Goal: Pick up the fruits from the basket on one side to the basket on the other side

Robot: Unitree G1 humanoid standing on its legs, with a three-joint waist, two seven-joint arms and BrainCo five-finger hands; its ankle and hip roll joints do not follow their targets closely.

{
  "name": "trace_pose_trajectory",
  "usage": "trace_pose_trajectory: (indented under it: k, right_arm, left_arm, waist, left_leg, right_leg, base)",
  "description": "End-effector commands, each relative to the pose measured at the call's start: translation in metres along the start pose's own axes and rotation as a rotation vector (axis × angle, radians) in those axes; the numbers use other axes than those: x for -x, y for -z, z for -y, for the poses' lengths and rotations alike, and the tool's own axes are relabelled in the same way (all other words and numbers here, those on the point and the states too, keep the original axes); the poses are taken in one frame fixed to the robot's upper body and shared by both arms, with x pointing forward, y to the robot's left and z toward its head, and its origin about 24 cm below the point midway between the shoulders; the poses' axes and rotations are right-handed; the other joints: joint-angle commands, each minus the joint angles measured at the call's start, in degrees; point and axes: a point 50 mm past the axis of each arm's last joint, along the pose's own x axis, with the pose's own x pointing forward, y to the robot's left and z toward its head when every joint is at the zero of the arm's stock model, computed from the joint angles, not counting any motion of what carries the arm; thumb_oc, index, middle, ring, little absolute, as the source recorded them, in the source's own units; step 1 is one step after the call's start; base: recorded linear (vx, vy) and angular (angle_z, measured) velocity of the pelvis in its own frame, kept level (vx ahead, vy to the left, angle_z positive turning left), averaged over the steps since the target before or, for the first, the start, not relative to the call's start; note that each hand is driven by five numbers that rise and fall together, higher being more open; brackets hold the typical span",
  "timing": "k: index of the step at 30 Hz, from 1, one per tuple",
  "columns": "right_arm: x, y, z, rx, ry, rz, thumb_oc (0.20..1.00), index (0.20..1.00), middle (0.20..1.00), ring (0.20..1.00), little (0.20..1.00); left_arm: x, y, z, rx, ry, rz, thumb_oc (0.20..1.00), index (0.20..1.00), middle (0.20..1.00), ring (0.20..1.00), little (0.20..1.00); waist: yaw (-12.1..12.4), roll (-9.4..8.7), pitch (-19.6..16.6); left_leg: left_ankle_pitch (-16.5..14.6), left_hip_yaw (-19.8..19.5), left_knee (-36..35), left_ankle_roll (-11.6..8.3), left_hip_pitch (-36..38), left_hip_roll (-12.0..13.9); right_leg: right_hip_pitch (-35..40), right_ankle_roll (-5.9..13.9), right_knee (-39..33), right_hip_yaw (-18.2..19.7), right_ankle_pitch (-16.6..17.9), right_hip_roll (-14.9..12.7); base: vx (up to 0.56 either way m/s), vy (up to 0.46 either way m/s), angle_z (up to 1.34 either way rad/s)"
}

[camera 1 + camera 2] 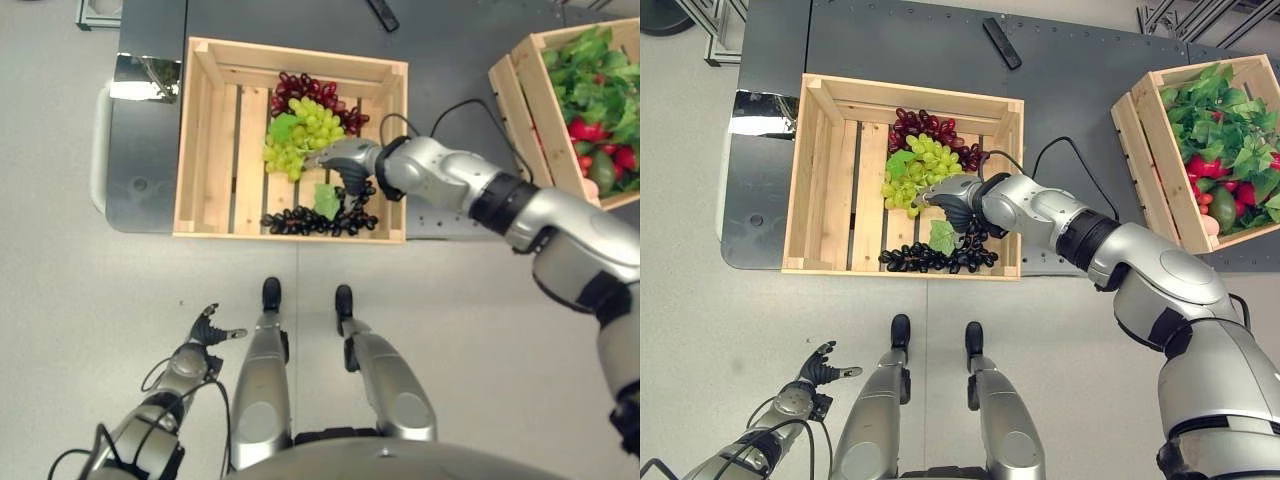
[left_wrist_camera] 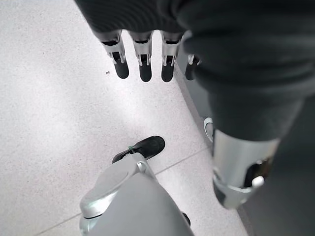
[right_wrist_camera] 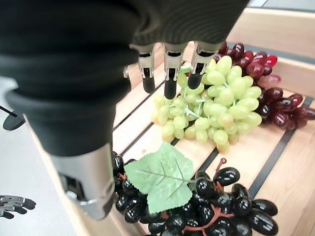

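The green grape bunch (image 1: 300, 139) lies in the wooden slatted crate (image 1: 205, 140), touching the red grape bunch (image 1: 318, 97) at the crate's far side. The black grape bunch (image 1: 322, 217), with a green leaf (image 3: 165, 177) on it, lies along the crate's near wall. The right hand (image 1: 342, 160) hangs inside the crate between the green and black bunches, fingers straight and holding nothing. A second crate (image 1: 528, 112) of leafy produce stands well apart, on the crate's right. The left hand (image 1: 208, 329) hangs over the floor (image 1: 90, 300) near the crate's front, fingers spread.
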Motion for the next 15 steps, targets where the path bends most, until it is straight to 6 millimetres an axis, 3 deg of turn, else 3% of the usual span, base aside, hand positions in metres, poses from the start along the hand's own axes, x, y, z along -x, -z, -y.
trace_pose_trajectory:
  k: [1, 15]
  right_arm:
    - [0.0119, 0.0036, 0.0159, -0.007, 0.063, 0.006, 1.0, 1.0, 1.0, 1.0, 1.0]
    - [0.0058, 0.0, 0.0075, -0.019, 0.038, 0.008, 1.0, 1.0, 1.0, 1.0, 1.0]
  left_arm:
    - [-0.0017, -0.0028, -0.0154, 0.024, -0.051, 0.012, 1.0, 1.0, 1.0, 1.0, 1.0]
    - [-0.0033, -0.0079, -0.0213, 0.002, -0.059, 0.028, 1.0, 1.0, 1.0, 1.0, 1.0]
  waist:
    - [1.55, -2.88, 1.5]
    - [1.85, -2.91, 2.81]
  left_leg:
    - [-3.63, -1.46, 6.21, -1.61, -1.6, 0.96]
    - [-4.08, -1.85, 7.96, -1.51, -3.52, 0.92]
  right_leg:
    - [-1.34, 4.33, 3.42, 2.19, -0.63, -3.68]
    - [-2.85, 4.12, 4.95, 1.99, -1.13, -3.37]
  base:
    - [0.0, 0.0, 0.0]
    - [0.0, 0.0, 0.0]
